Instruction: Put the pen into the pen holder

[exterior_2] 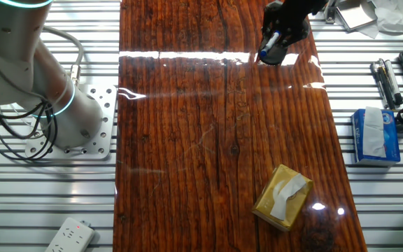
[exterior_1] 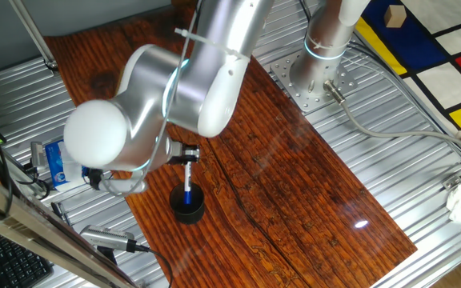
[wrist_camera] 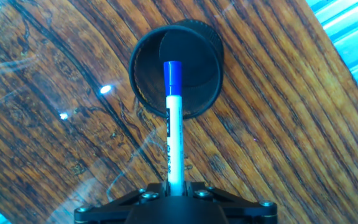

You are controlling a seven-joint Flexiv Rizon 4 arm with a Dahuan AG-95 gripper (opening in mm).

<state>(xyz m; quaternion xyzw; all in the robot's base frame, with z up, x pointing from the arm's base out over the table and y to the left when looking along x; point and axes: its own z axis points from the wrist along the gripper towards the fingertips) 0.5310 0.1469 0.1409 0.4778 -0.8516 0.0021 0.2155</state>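
The pen (wrist_camera: 174, 130) is a slim white marker with a blue cap. My gripper (wrist_camera: 175, 186) is shut on its upper end and holds it upright, cap down. In the hand view the cap points into the mouth of the black pen holder (wrist_camera: 194, 78) right below. In one fixed view the pen (exterior_1: 188, 186) hangs from the gripper (exterior_1: 187, 157) with its blue end at the rim of the pen holder (exterior_1: 188, 206). In the other fixed view the pen (exterior_2: 269, 44) and the pen holder (exterior_2: 277, 56) sit at the far edge, under the dark hand.
A gold tissue pack (exterior_2: 281, 197) lies on the wooden board (exterior_2: 215, 140). A blue tissue pack (exterior_2: 375, 135) and a silver-grey tool (exterior_1: 109, 238) lie on the metal table beside the board. The arm's base (exterior_1: 324, 50) stands at the board's other side.
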